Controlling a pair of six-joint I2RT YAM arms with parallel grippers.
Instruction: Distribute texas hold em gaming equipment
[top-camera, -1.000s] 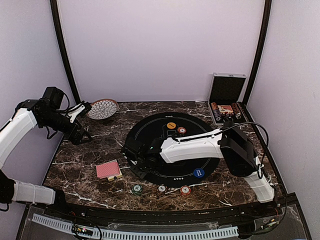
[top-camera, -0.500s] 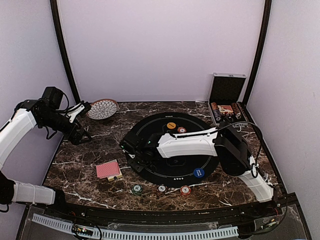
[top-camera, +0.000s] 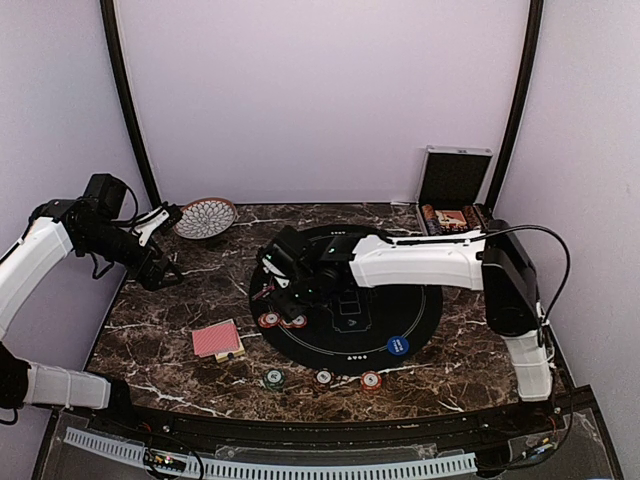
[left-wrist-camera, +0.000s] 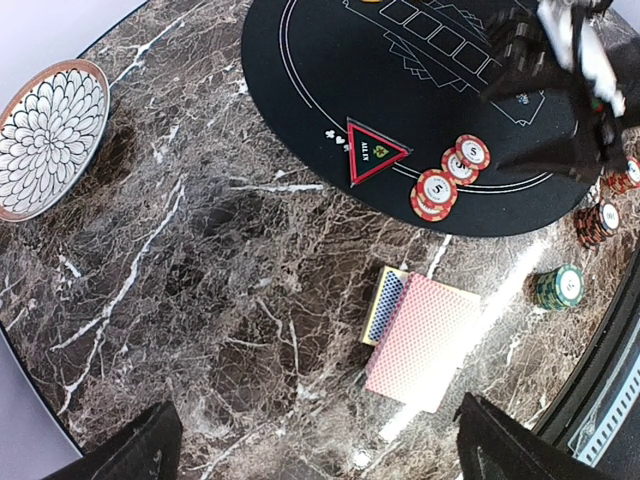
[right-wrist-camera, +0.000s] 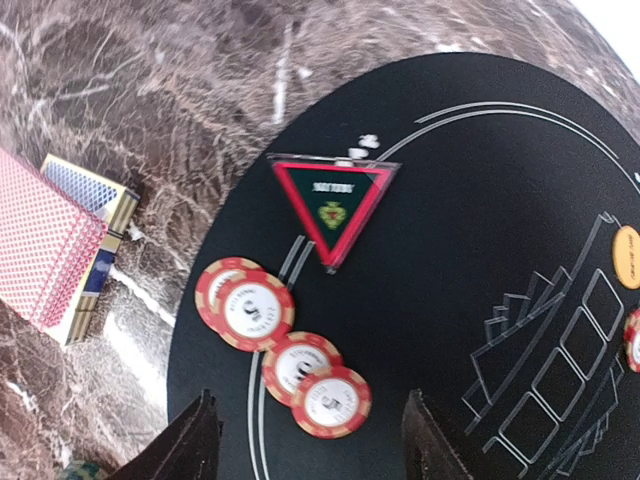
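Observation:
Several red poker chips (right-wrist-camera: 245, 305) lie overlapping in a short row on the left rim of the black round mat (right-wrist-camera: 480, 200), just below a red triangular marker (right-wrist-camera: 333, 205). My right gripper (right-wrist-camera: 312, 440) hovers over them, open, with nothing between its fingers. In the top view the same chips (top-camera: 280, 320) show under the right gripper (top-camera: 284, 298). The red-backed card deck (top-camera: 216, 340) rests on a blue-patterned box (left-wrist-camera: 385, 305) left of the mat. My left gripper (left-wrist-camera: 320, 455) hangs wide open and empty above the marble, apart from the deck (left-wrist-camera: 425, 335).
A patterned bowl (top-camera: 206, 217) stands at the back left. An open silver case (top-camera: 452, 200) stands at the back right. Green (top-camera: 273, 378), black (top-camera: 324, 377) and red (top-camera: 371, 380) chip stacks line the front edge. A blue chip (top-camera: 397, 346) lies on the mat.
My right gripper has opened and drawn back up from the mat's left rim, leaving the red chips lying there. The left arm has not moved.

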